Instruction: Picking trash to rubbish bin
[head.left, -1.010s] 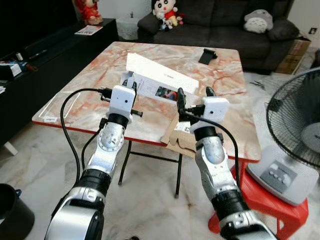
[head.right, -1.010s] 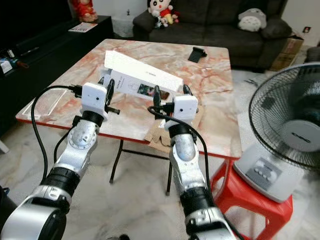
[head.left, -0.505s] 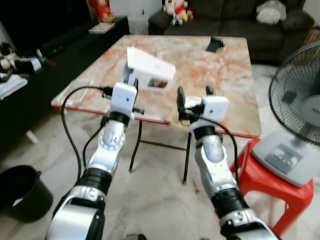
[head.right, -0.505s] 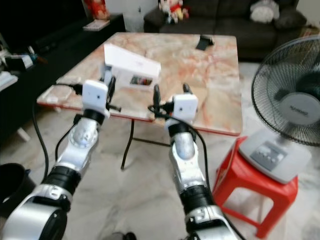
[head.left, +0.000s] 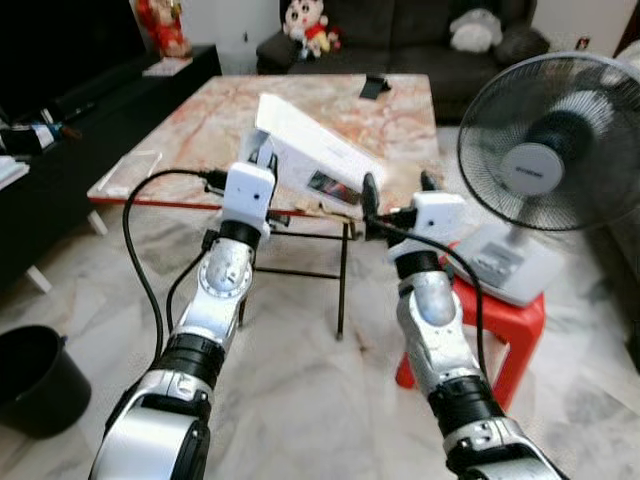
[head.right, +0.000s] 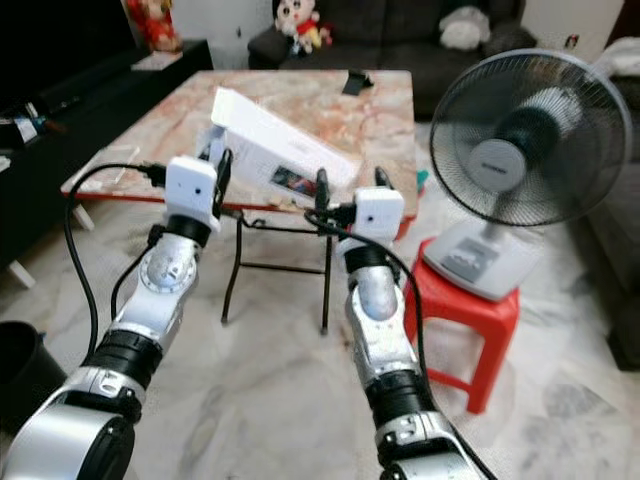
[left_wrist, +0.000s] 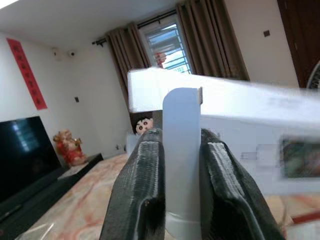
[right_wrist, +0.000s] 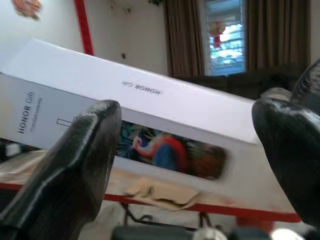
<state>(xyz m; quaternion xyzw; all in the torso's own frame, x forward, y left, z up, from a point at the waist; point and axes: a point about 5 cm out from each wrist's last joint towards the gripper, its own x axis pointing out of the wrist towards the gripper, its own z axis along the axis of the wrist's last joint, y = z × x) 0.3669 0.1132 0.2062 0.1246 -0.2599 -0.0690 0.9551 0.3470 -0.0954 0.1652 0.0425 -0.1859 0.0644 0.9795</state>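
A long white carton (head.left: 312, 148) printed HONOR hangs tilted in the air at the near edge of the marble table (head.left: 190, 130). My left gripper (head.left: 262, 158) is shut on a flap at its upper end; in the left wrist view the flap (left_wrist: 182, 150) sits pinched between both black fingers (left_wrist: 145, 195). My right gripper (head.left: 397, 187) stands open at the carton's lower end. In the right wrist view the carton (right_wrist: 150, 100) lies just beyond the spread fingertips (right_wrist: 100, 130); I cannot tell if they touch it. A black rubbish bin (head.left: 35, 375) stands on the floor at the lower left.
A standing fan (head.left: 545, 150) rests on a red stool (head.left: 505, 325) close to my right arm. A dark sofa (head.left: 400, 30) with soft toys is behind the table, and a black TV cabinet (head.left: 70, 110) runs along the left. Marble floor lies open between me and the bin.
The camera has pulled back and swung, so the table looks farther off and the bin and fan show more fully. The carton has left the tabletop, still in my left gripper.
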